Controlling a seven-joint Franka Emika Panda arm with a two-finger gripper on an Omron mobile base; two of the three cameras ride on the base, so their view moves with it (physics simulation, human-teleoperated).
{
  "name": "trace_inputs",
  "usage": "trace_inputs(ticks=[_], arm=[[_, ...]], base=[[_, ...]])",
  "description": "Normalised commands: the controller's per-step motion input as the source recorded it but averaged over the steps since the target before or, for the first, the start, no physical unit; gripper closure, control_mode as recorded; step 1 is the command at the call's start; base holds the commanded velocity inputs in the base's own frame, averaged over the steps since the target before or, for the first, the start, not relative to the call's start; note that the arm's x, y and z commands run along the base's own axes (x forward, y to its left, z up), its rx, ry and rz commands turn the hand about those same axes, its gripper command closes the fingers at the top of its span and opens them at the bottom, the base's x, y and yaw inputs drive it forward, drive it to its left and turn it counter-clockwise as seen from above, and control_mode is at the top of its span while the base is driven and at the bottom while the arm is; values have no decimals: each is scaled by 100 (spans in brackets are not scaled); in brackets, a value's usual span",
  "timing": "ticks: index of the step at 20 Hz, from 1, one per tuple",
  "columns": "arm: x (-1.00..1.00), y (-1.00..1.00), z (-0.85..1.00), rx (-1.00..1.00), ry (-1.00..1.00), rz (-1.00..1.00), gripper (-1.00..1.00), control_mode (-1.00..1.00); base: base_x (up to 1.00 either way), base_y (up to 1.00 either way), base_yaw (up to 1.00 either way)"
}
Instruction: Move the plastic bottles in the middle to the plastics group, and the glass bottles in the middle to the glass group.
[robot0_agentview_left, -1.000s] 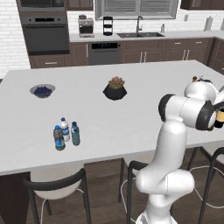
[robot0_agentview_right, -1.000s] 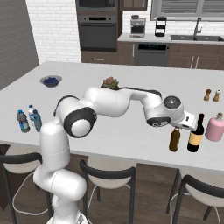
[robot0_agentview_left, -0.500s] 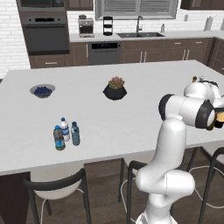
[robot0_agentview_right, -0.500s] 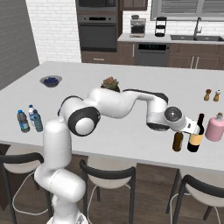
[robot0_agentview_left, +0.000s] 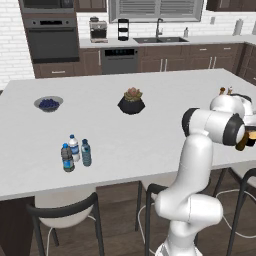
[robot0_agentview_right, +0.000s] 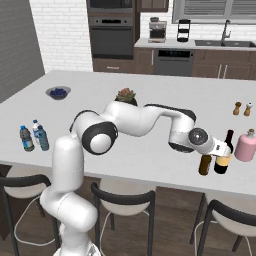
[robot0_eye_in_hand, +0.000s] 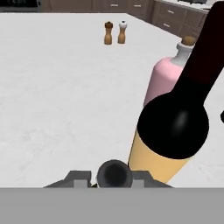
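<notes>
Gripper (robot0_agentview_right: 209, 153) clamps the plain brown bottle (robot0_agentview_right: 205, 165) (beside the labelled bottle (robot0_agentview_right: 223, 160)).

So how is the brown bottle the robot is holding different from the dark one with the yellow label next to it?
The plain brown bottle is shorter, and the gripper is closed round its top; the labelled bottle stands taller and free. The plain one is amber all over, while the labelled one has a dark neck and a pale yellow band. Both stand upright on the counter beside the pink bottle.
</notes>
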Motion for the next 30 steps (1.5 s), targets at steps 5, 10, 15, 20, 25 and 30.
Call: trace_inputs(ticks=[5, 10, 15, 20, 25, 30], arm=[[2, -1, -35, -6, 0, 0, 100, -100], [0, 10, -27, -4, 3, 0, -100, -100], [0, 3, 14, 0, 4, 0, -100, -100], [0, 1, 51, 0, 0, 0, -100, -100], [-1, 29, 76, 0, 0, 0, -100, -100], [0, 74, 61, 0, 14, 0, -100, -100]], base=[[0, 0, 0], [0, 0, 0], [0, 0, 0], [0, 0, 0], [0, 0, 0], [0, 0, 0]])
